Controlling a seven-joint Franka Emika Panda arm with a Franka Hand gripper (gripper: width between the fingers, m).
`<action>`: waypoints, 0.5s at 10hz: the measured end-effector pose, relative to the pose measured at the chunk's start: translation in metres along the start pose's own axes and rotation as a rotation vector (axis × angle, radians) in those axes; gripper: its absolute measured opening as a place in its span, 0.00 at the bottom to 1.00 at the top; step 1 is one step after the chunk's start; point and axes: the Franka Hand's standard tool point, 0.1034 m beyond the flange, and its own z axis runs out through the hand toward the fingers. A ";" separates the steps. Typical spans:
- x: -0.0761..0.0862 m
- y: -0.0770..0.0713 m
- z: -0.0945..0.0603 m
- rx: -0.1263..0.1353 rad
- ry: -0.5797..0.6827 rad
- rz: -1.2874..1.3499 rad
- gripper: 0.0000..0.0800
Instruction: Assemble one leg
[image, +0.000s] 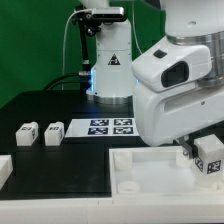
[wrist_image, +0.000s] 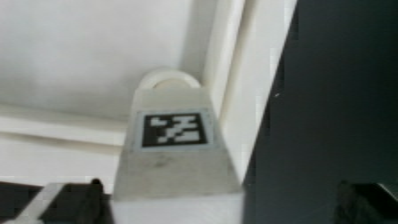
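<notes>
- Gripper (image: 206, 158) (wrist_image: 222, 203) on a white robot arm (image: 175, 75), hanging low at the exterior view's right, over the near right corner of a large white tray (image: 160, 178).
- One leg (image: 211, 166), a small white block with a black-and-white square tag, sits between the dark fingers (image: 188, 150), standing in the tray's corner.
- In the wrist view the leg (wrist_image: 175, 150) reaches away from the camera as a tapering white shape with a rounded far end, its tag facing the lens.
- One finger (wrist_image: 79, 200) lies right beside the leg. Between the leg and the other finger there is only a dark, blurred stretch, and the jaws are apart, not clamped on the leg.
- Behind the leg in the wrist view lie the tray's pale floor and raised rim (wrist_image: 71, 60), with the black table (wrist_image: 329, 80) along one side.
- Two more legs (image: 27, 133) (image: 53, 131) lie side by side on the table (image: 50, 105), at the exterior view's left, well apart from the gripper.
- The marker board (image: 110, 126) lies flat between them and the arm.
- The arm's base (image: 108, 60) stands behind the board.
</notes>
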 end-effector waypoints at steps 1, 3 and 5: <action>0.000 0.001 0.000 -0.001 0.003 0.001 0.81; 0.001 0.011 0.003 -0.004 0.026 -0.008 0.81; 0.001 0.010 0.004 -0.004 0.024 0.028 0.66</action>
